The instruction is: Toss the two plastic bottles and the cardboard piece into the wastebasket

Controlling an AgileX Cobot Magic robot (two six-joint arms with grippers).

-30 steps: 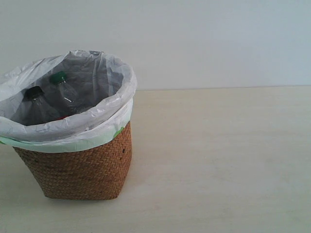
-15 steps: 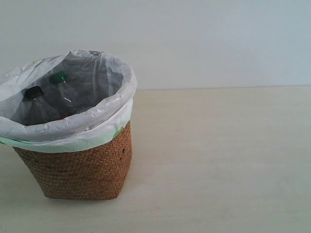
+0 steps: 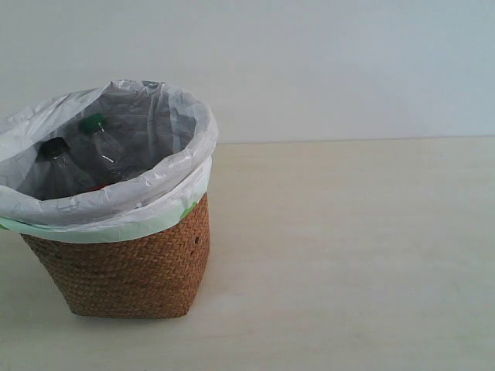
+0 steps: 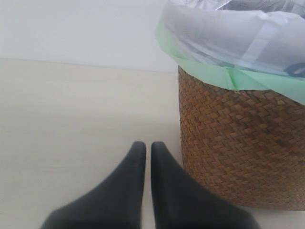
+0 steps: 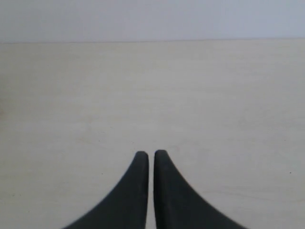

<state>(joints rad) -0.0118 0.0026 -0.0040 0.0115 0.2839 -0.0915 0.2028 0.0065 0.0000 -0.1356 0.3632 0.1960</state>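
Note:
The brown woven wastebasket [image 3: 131,270], lined with a white bag, stands at the left of the exterior view. Inside it lean two clear plastic bottles, one with a green cap [image 3: 94,123] and one with a black cap [image 3: 54,148]. The cardboard piece is hidden. Neither gripper shows in the exterior view. In the left wrist view my left gripper [image 4: 148,145] is shut and empty, well above the table, short of the wastebasket. In the right wrist view my right gripper [image 5: 150,154] is shut and empty over bare table.
The pale wooden table [image 3: 348,247] stretches to the right of the wastebasket, and a plain light wall stands behind it. A green strip of bag [image 4: 224,76] hangs under the wastebasket's rim.

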